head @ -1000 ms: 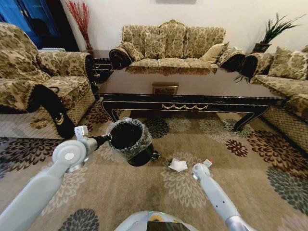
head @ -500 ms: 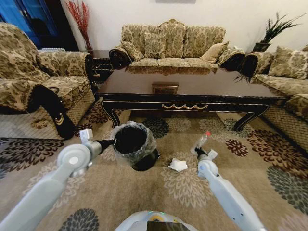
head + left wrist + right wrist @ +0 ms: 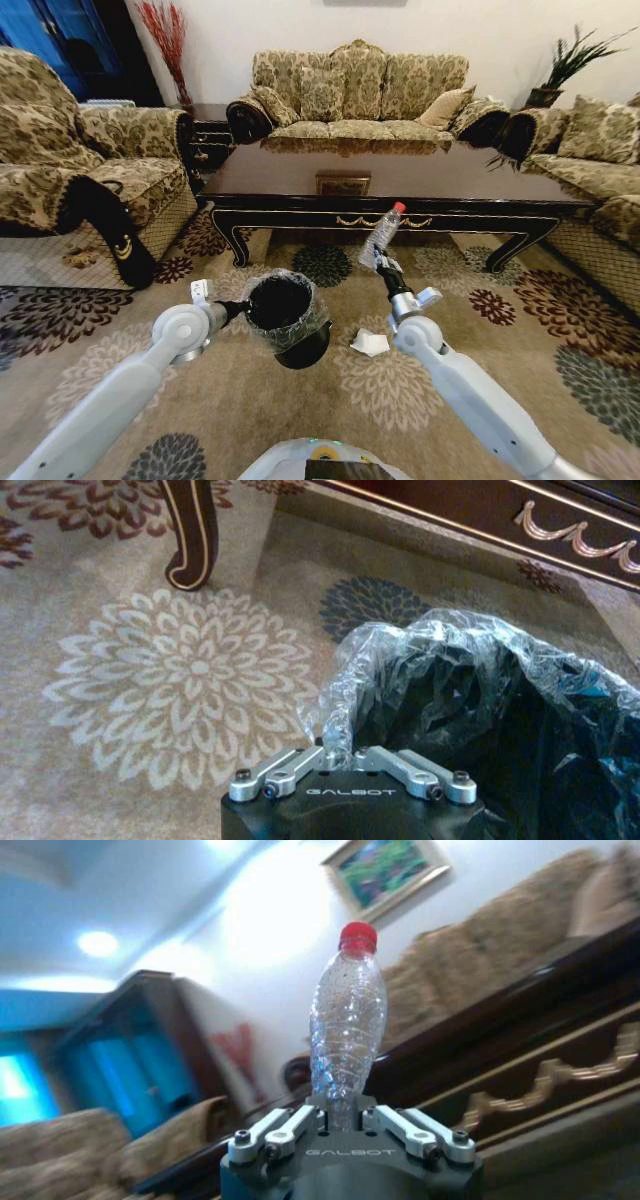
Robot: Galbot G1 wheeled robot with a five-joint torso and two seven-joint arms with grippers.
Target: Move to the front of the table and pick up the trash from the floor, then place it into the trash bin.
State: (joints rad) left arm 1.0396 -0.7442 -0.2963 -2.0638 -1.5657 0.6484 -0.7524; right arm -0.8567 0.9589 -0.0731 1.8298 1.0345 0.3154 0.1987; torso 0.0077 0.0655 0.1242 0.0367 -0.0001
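Right gripper clamps bottle upright, clear of table; left gripper pinches bin rim.

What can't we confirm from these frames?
- Bin contents: head view, interior is dark; left wrist view, liner folds cover it.
- Bin underside: head view, facing away from the camera.
- Bottle bottom: right wrist view, sunk inside the right end effector.

Left gripper extended forward low, fingers clamped on trash bin rim. Right gripper raised, pointing forward-up, fingers closed on bottle base.
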